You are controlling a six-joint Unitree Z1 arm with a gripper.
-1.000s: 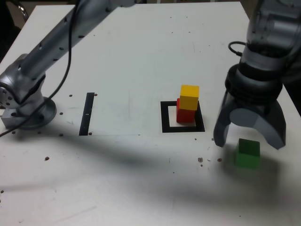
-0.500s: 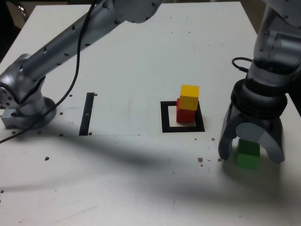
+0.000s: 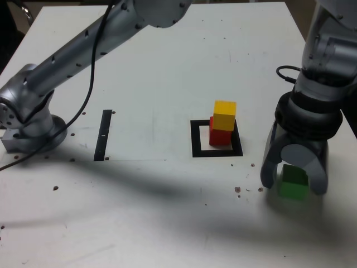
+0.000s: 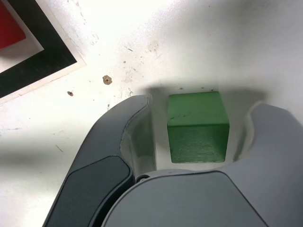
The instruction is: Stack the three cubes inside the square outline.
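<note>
The grey claw [image 3: 294, 177] straddles the small matte green cube [image 3: 293, 182], its jaws narrowed with slim gaps left, ready to lift it onto the yellow-on-red stack [image 3: 222, 124].

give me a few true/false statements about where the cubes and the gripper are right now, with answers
1. The yellow cube sits on top of the red cube. True.
2. The green cube lies inside the square outline. False: it rests on the table, off to the exterior view's right of the outline.
3. The gripper is lowered around the green cube, one of its fingers on each side. True.
4. The green cube is lifted off the table. False: it sits on the surface.
5. The thin black strip is at the exterior view's right of the stack. False: it is at the left.
</note>
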